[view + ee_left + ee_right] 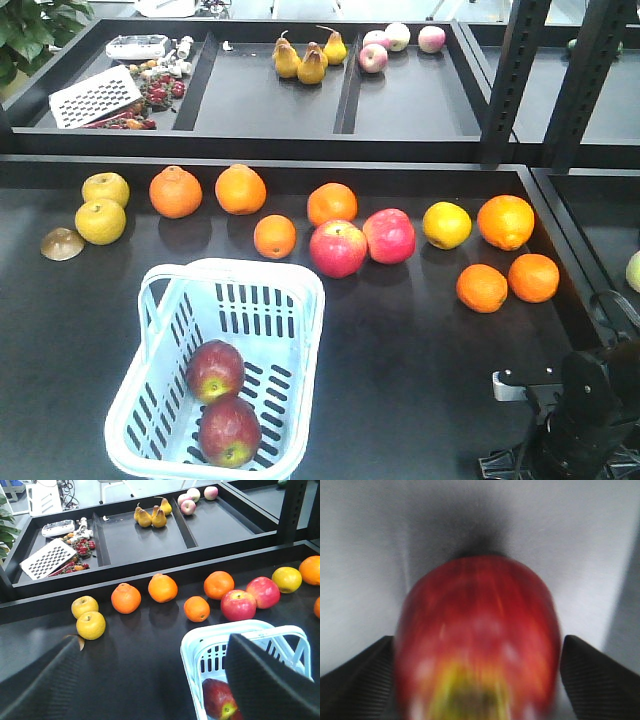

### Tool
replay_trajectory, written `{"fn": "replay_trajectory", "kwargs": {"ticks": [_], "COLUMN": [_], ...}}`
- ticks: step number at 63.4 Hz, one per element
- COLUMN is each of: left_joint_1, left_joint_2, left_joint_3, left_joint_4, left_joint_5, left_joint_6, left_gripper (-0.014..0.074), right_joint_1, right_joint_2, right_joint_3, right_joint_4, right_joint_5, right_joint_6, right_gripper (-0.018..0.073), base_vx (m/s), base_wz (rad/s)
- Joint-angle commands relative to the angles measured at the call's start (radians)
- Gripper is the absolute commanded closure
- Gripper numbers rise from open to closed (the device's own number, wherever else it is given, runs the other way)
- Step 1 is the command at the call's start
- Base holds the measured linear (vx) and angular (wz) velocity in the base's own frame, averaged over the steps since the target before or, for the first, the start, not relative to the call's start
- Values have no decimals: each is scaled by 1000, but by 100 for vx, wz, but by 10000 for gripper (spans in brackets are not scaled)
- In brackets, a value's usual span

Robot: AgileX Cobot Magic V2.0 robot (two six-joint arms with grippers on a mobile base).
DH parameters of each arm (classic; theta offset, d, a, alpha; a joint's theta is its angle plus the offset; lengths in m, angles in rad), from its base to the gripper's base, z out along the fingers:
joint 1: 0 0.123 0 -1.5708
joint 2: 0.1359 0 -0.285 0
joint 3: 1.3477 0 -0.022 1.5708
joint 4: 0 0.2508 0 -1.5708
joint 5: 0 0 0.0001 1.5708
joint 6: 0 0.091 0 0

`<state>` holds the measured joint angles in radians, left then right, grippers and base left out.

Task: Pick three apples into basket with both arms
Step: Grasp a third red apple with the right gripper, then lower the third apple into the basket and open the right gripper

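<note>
One apple (477, 640) between right end effector (477, 680) fingers, blurred

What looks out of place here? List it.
Little stands out. A brown, shell-like scrap lies beside the yellow fruit, unlike anything else there. The basket sits askew to the table edge, holding two apples. The right wrist view is blurred, filled by a third apple.

A pale blue slotted plastic basket (285, 340) sits on the black surface (420, 350), holding two dark maroon-red apples (215, 370) that touch each other. Beyond it lie two larger pinkish-red apples (338, 248) among round oranges (240, 190). A black robot arm (585, 410) shows at the lower right.
</note>
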<state>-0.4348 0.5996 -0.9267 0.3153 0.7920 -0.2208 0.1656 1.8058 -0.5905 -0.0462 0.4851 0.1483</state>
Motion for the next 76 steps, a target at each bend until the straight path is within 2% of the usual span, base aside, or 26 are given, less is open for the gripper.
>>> {"fn": "replay_trajectory", "kwargs": {"ticks": [1,12,23,31,37,42,50,61,76], "left_joint_1": [-1,-1,-1,-1,-1,-1,-1,-1,-1], "left_joint_2": [2,2,2,2,2,2,2,2,2], "left_joint_3": [-26,-26,-26,-26,-26,-26,-26,-26,-26], "left_joint_4": [13,13,13,13,13,13,13,13,13], "left_joint_5": [-63,-63,-63,-63,-63,-63,-63,-63,-63], "left_joint_6": [-8,-8,-8,-8,-8,-8,-8,-8,-8], "left_gripper": [38,38,38,38,38,38,38,38,38], "right_joint_1": [-3,-3,25,143,284,394,522,619,677], "right_joint_2": [-30,-76,-252,-451,-567,-616,-601,-455,-191], "right_joint_3": [-17,-17,-17,-26,-60,-111,-211,-351,-567], "right_joint_4": [-6,0,71,154,212,244,254,254,233], "right_joint_5": [-24,-2,44,76,72,60,41,17,34], "right_joint_6": [-2,-3,-48,-75,-74,-69,-60,-60,-74], "right_gripper": [42,232,326,321,311,310,310,310,277], "base_vx": [0,0,0,0,0,0,0,0,0], "base_wz": [0,0,0,0,0,0,0,0,0]}}
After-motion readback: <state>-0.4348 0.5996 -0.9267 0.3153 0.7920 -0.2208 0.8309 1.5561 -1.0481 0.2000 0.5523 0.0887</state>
